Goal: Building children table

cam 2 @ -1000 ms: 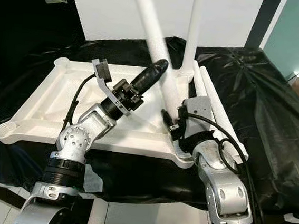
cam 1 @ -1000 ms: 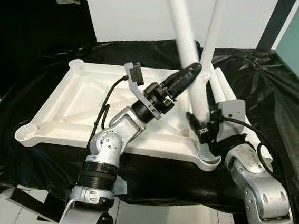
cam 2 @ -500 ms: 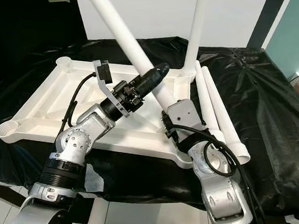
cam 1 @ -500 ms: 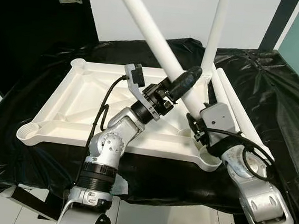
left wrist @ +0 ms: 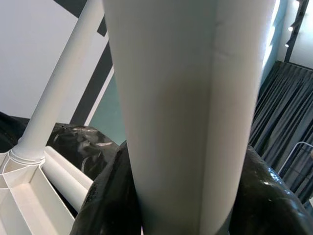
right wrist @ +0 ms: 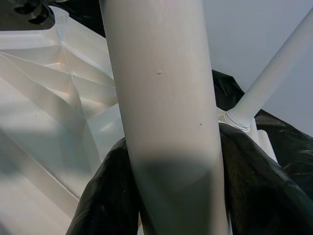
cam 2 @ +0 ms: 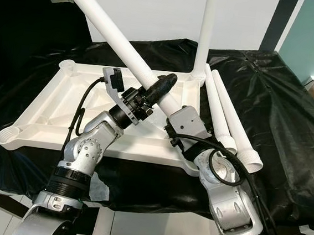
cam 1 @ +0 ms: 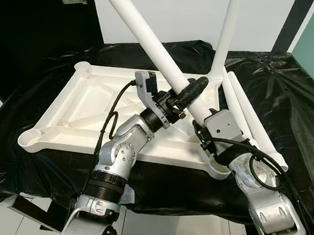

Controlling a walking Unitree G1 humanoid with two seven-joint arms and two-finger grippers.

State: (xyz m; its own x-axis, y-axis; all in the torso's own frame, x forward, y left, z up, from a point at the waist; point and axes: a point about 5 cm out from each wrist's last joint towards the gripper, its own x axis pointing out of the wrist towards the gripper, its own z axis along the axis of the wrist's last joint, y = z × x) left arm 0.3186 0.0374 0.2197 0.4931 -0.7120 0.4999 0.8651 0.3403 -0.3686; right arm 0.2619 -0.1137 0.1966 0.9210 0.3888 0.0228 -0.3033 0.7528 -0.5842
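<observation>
We clamp the loose white leg [cam 1: 153,45] with both pincers, left pincer [cam 1: 192,90] higher, right pincer [cam 1: 201,134] low, tilting it over the upturned tabletop [cam 1: 85,110] so its foot aims at the near-right socket [cam 1: 219,169]; one leg [cam 1: 226,30] stands far-right already.

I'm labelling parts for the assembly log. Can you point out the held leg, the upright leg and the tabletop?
Held leg [cam 1: 148,38], left eye view, upper shaft.
Upright leg [cam 1: 227,30], left eye view, mid shaft.
Tabletop [cam 1: 51,119], left eye view, left rim.
</observation>
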